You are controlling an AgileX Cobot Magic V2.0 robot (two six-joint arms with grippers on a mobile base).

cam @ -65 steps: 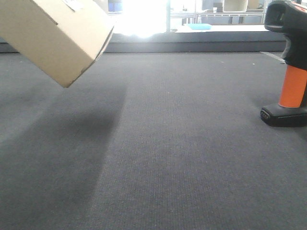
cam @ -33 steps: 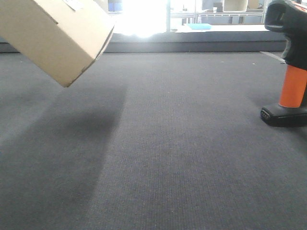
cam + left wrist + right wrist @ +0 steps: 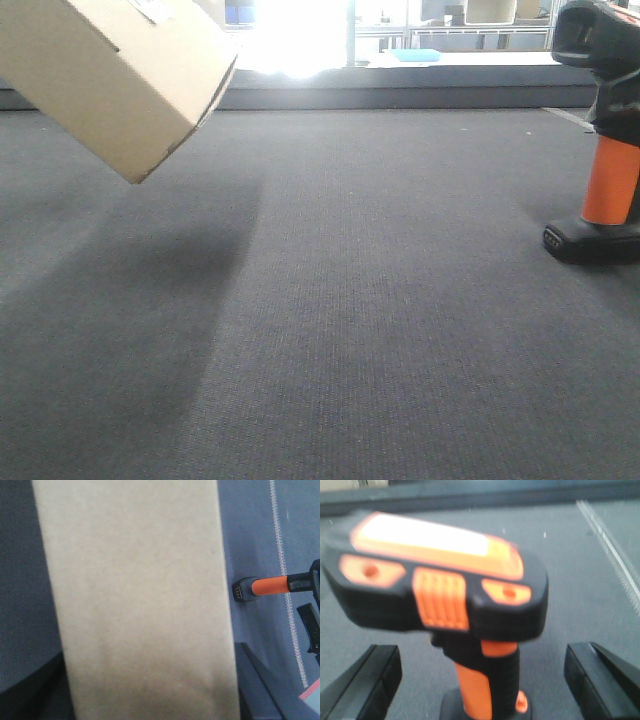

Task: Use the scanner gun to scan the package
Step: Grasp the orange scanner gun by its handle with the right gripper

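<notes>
The grey carpeted tabletop [image 3: 380, 330] had the scanner gun standing at the right edge of the front view. The package [image 3: 120, 70] hung clear of it at the upper left over a broad shadow [image 3: 130, 300]. Across the last second the package had not shifted at all, so it seemed to be parked in the air, waiting to be read. It sat tilted with one corner lowest; in the left wrist view its long axis ran straight up the picture, a plain tan face toward the camera. A sliver of white at its top edge, probably the label [image 3: 152, 10], faced up and away. The left claw [image 3: 147, 680] showed only as dark wedges pressed against both sides of the box, and since the box was off the tabletop, I judged it clamped on the package. The scanner gun [image 3: 610, 180] stood upright on its flat base with its orange handle as a vertical long axis. Its black head pointed left across the tabletop toward the package's side. The one change was there: the right claw had moved down and in toward the handle, and the base had stayed put. The right claw's fingers [image 3: 367, 680] were spread wide on either side of the handle without touching it. The pickup looked about to begin, and no scan was possible yet.
</notes>
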